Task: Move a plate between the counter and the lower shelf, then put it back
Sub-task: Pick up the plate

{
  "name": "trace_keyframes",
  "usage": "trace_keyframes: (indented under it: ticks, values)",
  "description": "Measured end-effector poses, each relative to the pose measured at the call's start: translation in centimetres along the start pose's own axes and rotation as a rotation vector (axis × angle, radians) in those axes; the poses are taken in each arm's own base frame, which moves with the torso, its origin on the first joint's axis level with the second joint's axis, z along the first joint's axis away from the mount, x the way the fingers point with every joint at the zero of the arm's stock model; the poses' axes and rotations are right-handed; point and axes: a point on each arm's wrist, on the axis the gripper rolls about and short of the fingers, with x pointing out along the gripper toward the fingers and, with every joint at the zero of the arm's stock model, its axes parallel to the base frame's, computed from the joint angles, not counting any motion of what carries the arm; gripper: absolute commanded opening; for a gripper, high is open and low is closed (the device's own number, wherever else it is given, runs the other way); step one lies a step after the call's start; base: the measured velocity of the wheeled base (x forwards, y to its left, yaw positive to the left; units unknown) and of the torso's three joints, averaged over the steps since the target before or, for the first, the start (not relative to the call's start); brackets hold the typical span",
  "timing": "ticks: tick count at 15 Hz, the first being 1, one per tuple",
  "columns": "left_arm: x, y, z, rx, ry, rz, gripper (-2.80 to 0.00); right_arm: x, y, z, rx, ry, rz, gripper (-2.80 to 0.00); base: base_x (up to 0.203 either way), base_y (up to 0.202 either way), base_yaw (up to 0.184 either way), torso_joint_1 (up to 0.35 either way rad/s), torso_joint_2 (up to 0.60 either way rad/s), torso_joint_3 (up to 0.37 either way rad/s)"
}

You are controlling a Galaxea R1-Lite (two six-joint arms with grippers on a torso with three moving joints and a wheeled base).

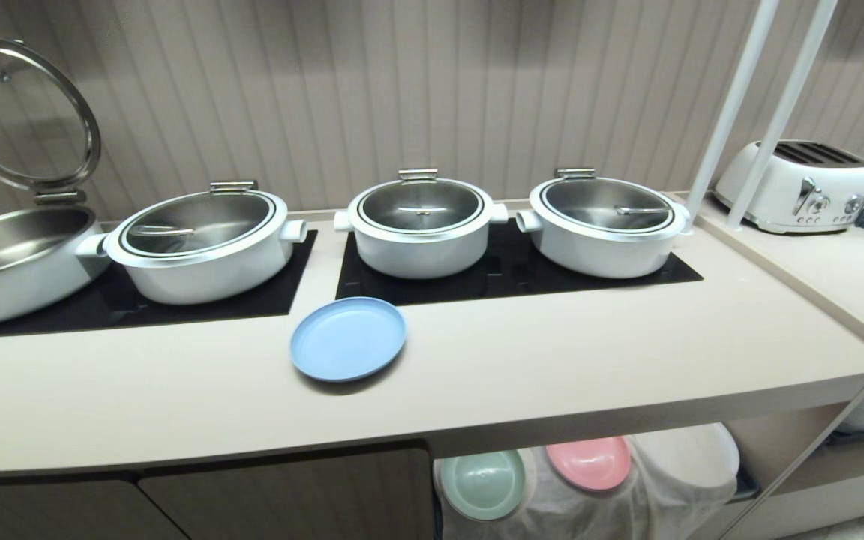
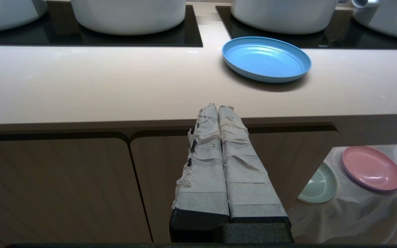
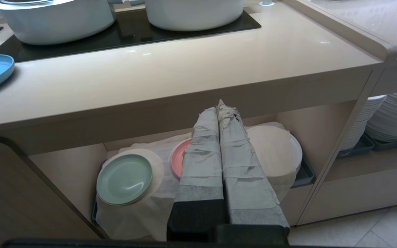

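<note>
Left gripper, right gripper: fingers tape-wrapped, black bases.

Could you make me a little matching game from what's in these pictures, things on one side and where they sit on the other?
Things:
1. light-blue plate
2. pink plate
3. toaster
4. round white pot

Places:
A. on the side counter at the far right
B. on a black panel, behind the counter's bare strip
C. on the bare counter, in front of the pots
D. on the white cloth in the lower shelf, beside the pale green plate

Pairs: 1-C, 2-D, 3-A, 4-B
</note>
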Motion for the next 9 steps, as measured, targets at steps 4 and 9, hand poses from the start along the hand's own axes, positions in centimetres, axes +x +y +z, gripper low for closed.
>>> trace_keyframes:
  ticks: [4, 9]
  values:
    - [0.00, 0.00, 0.00, 0.000, 0.000, 0.000, -2.80, 0.00, 0.00, 0.00, 0.003, 0.000, 0.001, -2.80, 0.000, 0.000, 0.000, 0.000, 0.00, 0.000]
    - [0.00, 0.00, 0.00, 0.000, 0.000, 0.000, -2.80, 0.00, 0.00, 0.00, 0.003, 0.000, 0.001, -2.80, 0.000, 0.000, 0.000, 0.000, 0.00, 0.000]
